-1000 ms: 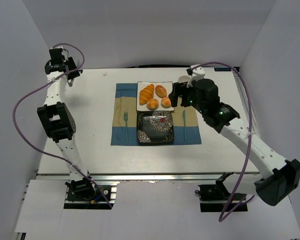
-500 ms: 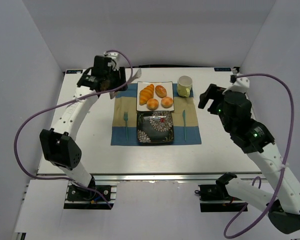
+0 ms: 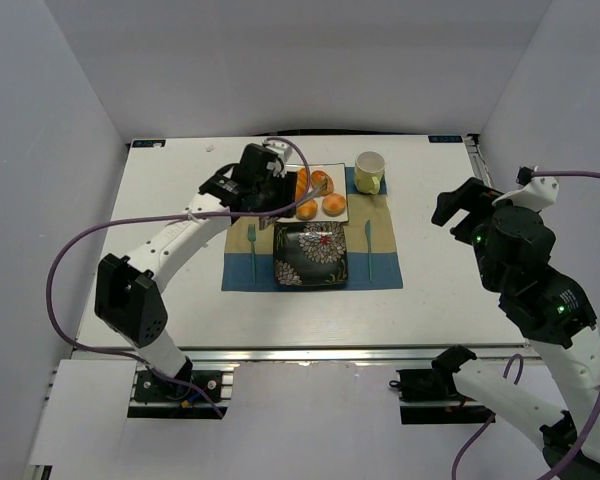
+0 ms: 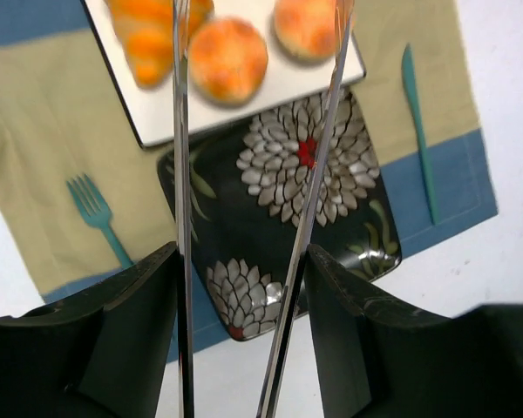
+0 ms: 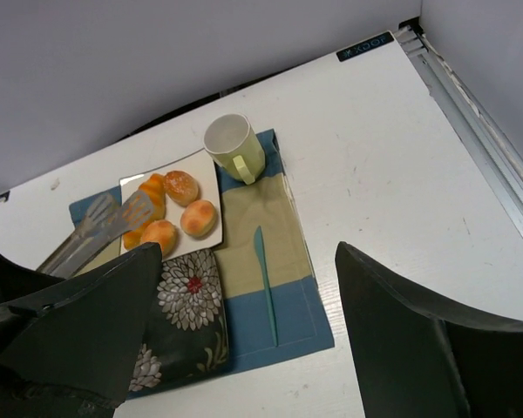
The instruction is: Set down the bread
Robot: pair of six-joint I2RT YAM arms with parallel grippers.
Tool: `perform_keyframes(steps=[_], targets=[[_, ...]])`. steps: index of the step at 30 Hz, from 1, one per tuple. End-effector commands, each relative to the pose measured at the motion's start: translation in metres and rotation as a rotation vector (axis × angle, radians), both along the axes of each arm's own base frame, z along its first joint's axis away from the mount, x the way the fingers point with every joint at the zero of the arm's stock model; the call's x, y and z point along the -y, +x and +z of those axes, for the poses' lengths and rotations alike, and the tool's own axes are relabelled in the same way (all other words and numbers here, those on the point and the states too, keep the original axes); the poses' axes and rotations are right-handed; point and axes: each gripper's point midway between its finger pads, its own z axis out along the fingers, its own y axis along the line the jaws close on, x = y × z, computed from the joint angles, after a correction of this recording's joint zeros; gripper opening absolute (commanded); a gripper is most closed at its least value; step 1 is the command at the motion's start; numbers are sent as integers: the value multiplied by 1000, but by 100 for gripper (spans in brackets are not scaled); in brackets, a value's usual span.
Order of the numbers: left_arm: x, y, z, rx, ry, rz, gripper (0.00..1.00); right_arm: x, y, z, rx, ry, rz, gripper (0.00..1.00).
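Left fingers (image 4: 131,322) have swung to the bread (image 4: 228,59); wrist views reveal their tongs (image 5: 96,228).

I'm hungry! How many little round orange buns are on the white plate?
2. Both sit on the white plate, along its edge nearest the flowery black plate: the left bun beside the croissant, the right bun next to it. Tongs hover nearby. None seems hidden.

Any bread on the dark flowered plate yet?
No, the dark plate is bare; both buns sit on the white plate.
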Motion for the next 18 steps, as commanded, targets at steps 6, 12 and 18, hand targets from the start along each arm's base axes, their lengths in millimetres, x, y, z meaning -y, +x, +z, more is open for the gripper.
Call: perform_keyframes(steps=[6, 12, 18], targets=[[-15, -25, -3, 29, -8, 78, 67, 3, -1, 0, 4, 7, -16, 87], [-18, -36, -18, 5, 7, 77, 67, -2, 1, -6, -4, 8, 3, 87], [-4, -39, -23, -5, 3, 50, 67, -4, 2, -9, -5, 12, 13, 87]])
